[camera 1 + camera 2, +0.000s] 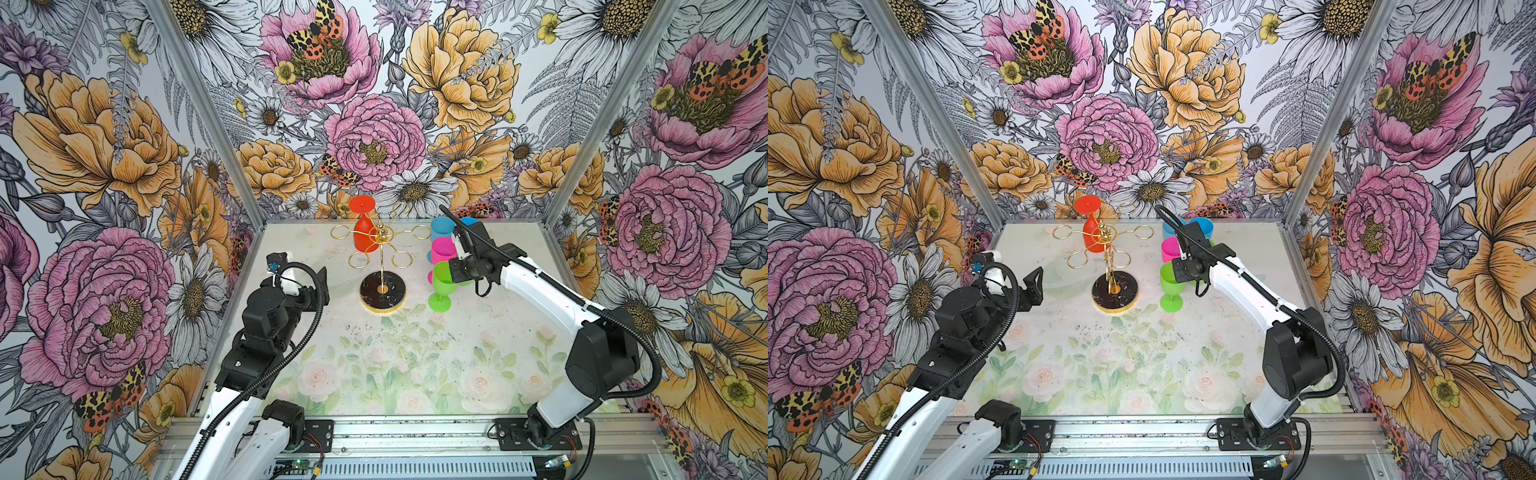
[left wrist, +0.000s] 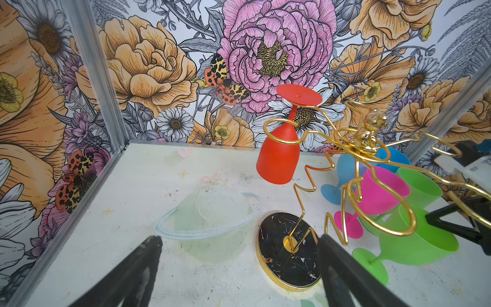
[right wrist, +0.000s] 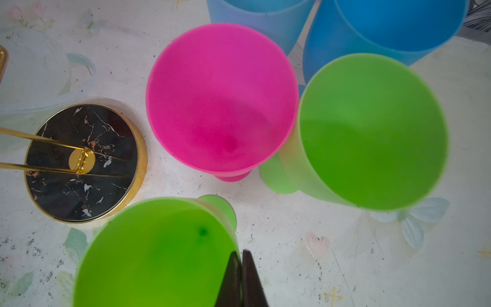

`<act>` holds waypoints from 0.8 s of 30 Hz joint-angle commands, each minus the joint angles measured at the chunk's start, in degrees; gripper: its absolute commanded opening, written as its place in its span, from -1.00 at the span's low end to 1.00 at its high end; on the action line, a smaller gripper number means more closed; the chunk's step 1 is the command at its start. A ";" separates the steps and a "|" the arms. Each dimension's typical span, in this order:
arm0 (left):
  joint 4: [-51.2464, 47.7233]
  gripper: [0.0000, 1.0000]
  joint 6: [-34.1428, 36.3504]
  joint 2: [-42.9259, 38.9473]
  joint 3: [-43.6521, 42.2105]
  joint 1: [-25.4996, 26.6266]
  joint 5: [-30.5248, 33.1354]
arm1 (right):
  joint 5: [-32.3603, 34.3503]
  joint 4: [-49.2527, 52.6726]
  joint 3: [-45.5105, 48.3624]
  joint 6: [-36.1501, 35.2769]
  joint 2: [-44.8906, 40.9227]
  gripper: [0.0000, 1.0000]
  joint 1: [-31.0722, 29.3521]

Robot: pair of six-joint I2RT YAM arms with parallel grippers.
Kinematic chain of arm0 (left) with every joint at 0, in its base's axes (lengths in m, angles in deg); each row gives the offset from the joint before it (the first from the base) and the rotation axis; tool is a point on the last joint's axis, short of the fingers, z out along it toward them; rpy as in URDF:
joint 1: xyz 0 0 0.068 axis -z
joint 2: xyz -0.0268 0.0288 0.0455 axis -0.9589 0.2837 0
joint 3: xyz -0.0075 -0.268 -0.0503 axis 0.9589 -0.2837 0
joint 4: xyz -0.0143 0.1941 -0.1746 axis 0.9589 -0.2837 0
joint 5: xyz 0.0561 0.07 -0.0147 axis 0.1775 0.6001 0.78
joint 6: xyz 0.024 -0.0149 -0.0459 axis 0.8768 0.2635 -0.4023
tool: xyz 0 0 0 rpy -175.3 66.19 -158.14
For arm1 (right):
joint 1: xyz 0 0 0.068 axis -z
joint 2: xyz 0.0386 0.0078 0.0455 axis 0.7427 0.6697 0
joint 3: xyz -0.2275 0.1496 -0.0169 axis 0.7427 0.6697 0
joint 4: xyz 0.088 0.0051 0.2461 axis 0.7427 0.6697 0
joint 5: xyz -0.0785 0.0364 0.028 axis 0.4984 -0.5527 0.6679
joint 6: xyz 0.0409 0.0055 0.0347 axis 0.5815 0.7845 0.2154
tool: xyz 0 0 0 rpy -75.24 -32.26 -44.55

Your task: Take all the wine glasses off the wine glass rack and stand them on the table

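Nearest us, our right gripper (image 3: 242, 256) is pinched tight on the rim of the lime-green plastic wine glass (image 3: 159, 252), upright beside the gold wire wine glass rack (image 1: 381, 237), where a red plastic wine glass (image 1: 365, 235) hangs upside down in a loop, while our left gripper (image 2: 238, 239) gapes wide and empty.

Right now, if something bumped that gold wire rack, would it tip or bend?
Probably stays upright: the rack stands on a broad black disc base. Its thin wire would likely flex. The red glass hanging off one side might swing.
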 commanded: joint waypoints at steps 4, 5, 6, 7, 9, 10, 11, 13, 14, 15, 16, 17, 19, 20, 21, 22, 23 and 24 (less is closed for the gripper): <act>1.13 0.86 -0.38 -0.31 0.29 -0.80 -1.34 | 1.42 -1.06 -1.95 -0.71 1.38 -1.00 -0.25; 1.13 0.86 -0.29 -0.29 0.37 -0.76 -1.33 | 1.50 -1.06 -2.04 -0.55 1.30 -1.00 -0.27; 1.13 0.86 -0.26 -0.27 0.31 -0.76 -1.25 | 1.82 -0.99 -2.04 -0.53 1.30 -1.00 -0.27; 1.15 0.86 -0.22 -0.37 0.36 -0.76 -1.19 | 2.08 -1.06 -2.04 -0.45 1.30 -1.00 -0.31; 1.13 0.86 -0.21 -0.43 0.37 -0.94 -1.33 | 2.16 -1.04 -2.17 -0.53 1.22 -1.00 -0.33; 1.17 0.86 -0.26 -0.45 0.38 -1.00 -1.35 | 2.20 -1.01 -2.22 -0.45 1.22 -1.00 -0.25; 1.13 0.86 -0.29 -0.37 0.33 -1.06 -1.47 | 2.20 -1.06 -2.29 -0.46 1.29 -1.00 -0.30; 1.13 0.86 -0.29 -0.37 0.33 -1.11 -1.58 | 2.16 -1.06 -2.39 -0.46 1.41 -1.00 -0.33; 1.15 0.86 -0.28 -0.41 0.30 -1.11 -1.63 | 2.12 -1.06 -2.47 -0.51 1.52 -1.00 -0.32; 1.17 0.86 -0.17 -0.40 0.33 -1.15 -1.65 | 2.13 -1.06 -2.53 -0.46 1.55 -1.00 -0.31; 1.13 0.86 -0.20 -0.40 0.36 -1.23 -1.71 | 2.04 -1.06 -2.58 -0.45 1.70 -1.00 -0.26; 1.15 0.86 -0.20 -0.48 0.35 -1.20 -1.67 | 1.98 -1.04 -2.57 -0.36 1.76 -1.00 -0.26; 1.17 0.86 -0.20 -0.47 0.28 -1.20 -1.70 | 1.78 -1.06 -2.65 -0.36 1.88 -1.00 -0.27; 1.13 0.86 -0.16 -0.49 0.29 -1.29 -1.77 | 1.70 -1.01 -2.65 -0.40 1.89 -0.98 -0.26; 1.13 0.86 -0.22 -0.47 0.28 -1.29 -1.78 | 1.47 -1.03 -2.82 -0.35 1.91 -0.93 -0.28; 1.12 0.86 -0.16 -0.50 0.28 -1.31 -1.78 | 1.42 -1.06 -2.79 -0.28 1.83 -0.88 -0.31; 1.13 0.86 -0.12 -0.49 0.29 -1.33 -1.78 | 1.32 -1.06 -2.83 -0.23 1.83 -0.85 -0.28; 1.13 0.86 -0.11 -0.50 0.22 -1.31 -1.83 | 1.28 -1.01 -2.83 -0.26 1.78 -0.82 -0.32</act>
